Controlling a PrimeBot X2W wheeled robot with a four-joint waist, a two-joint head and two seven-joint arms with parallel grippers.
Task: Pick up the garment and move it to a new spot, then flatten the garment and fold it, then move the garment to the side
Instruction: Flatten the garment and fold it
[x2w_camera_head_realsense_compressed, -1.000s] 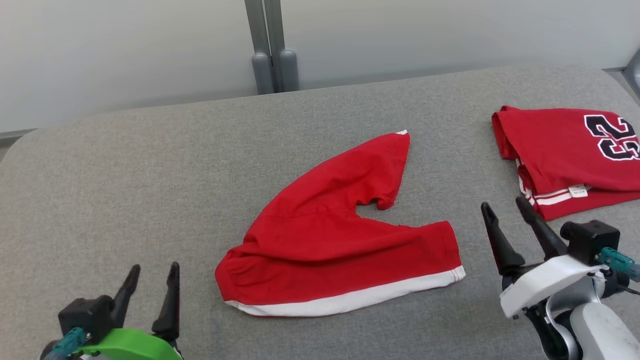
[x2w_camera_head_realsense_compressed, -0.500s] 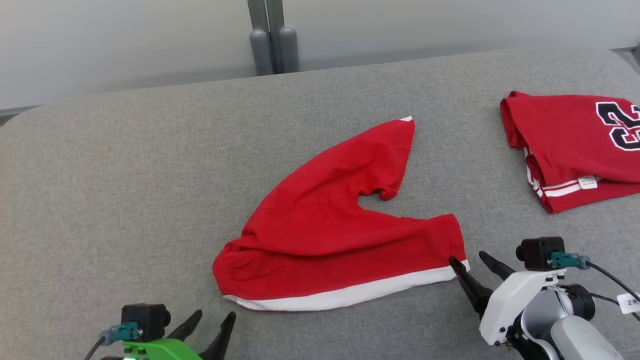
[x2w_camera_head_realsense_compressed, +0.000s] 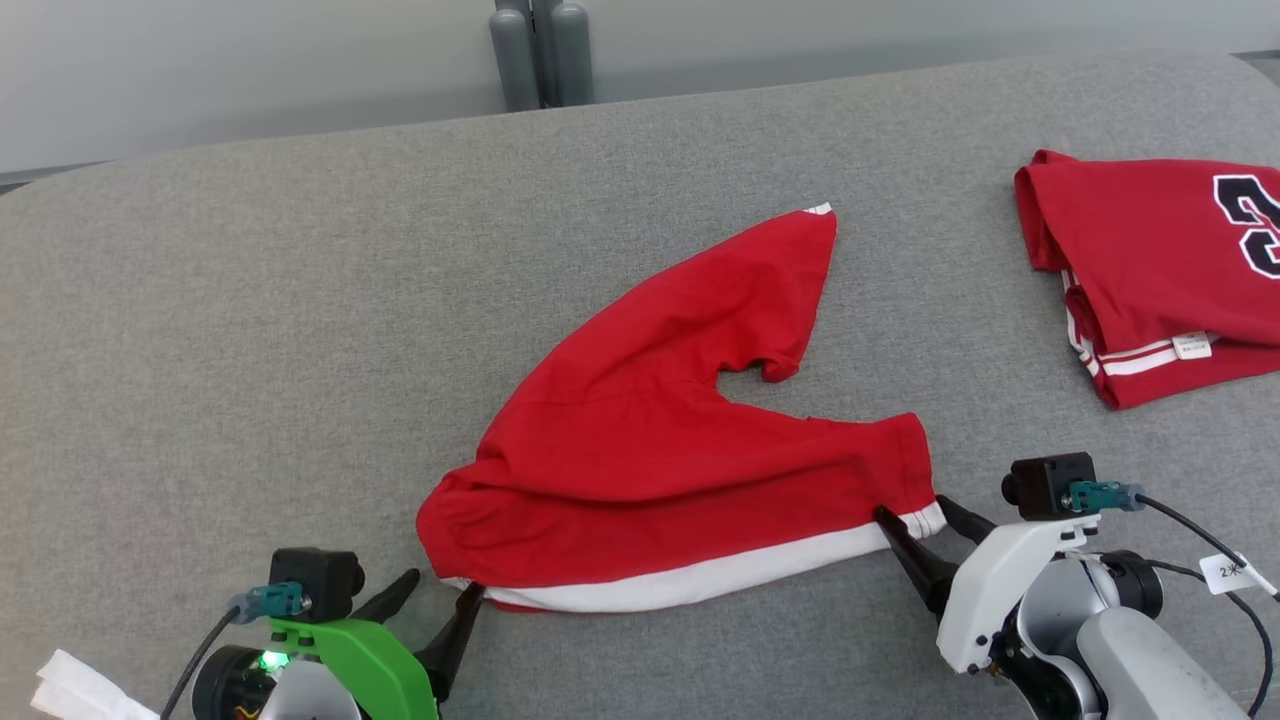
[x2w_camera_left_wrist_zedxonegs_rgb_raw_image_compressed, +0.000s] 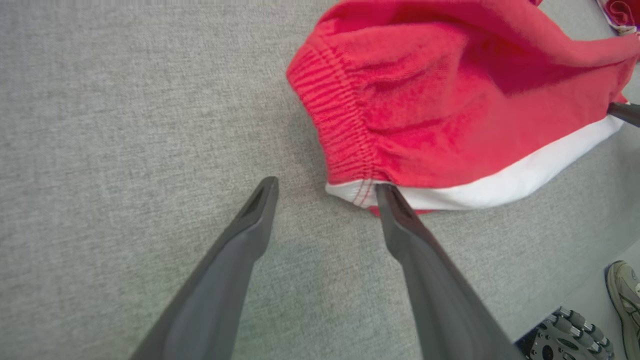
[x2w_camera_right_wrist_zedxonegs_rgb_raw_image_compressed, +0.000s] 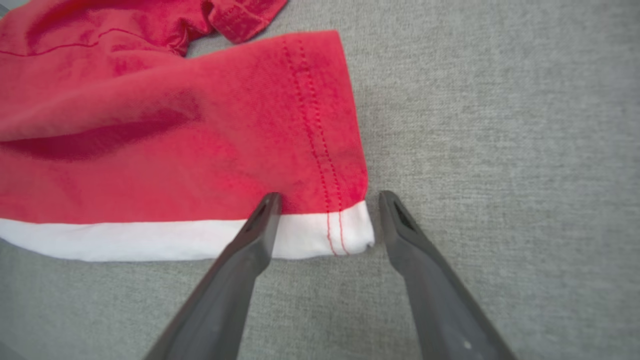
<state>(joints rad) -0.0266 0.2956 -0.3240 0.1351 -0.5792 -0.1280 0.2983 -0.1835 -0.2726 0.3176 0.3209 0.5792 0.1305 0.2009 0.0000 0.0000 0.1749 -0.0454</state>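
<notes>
Both grippers were just brought up to the red white-striped cotton shorts (x2w_camera_head_realsense_compressed: 650, 470) lying mid grey fabric tabletop (x2w_camera_head_realsense_compressed: 250, 330): left gripper (x2w_camera_head_realsense_compressed: 443, 590) at waistband corner, right gripper (x2w_camera_head_realsense_compressed: 912, 508) astride hem corner. Both open, nothing gripped yet; pick-up is set up

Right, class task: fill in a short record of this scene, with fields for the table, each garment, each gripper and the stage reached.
table: grey fabric cover
shorts: red with a white stripe, lying unfolded, legs spread in a V
left gripper: open, at the waistband corner of the shorts
right gripper: open, leg-hem corner between its fingers
shirt: red with a dark number, folded, at the right, apart from the shorts
stage: shorts not yet lifted
</notes>
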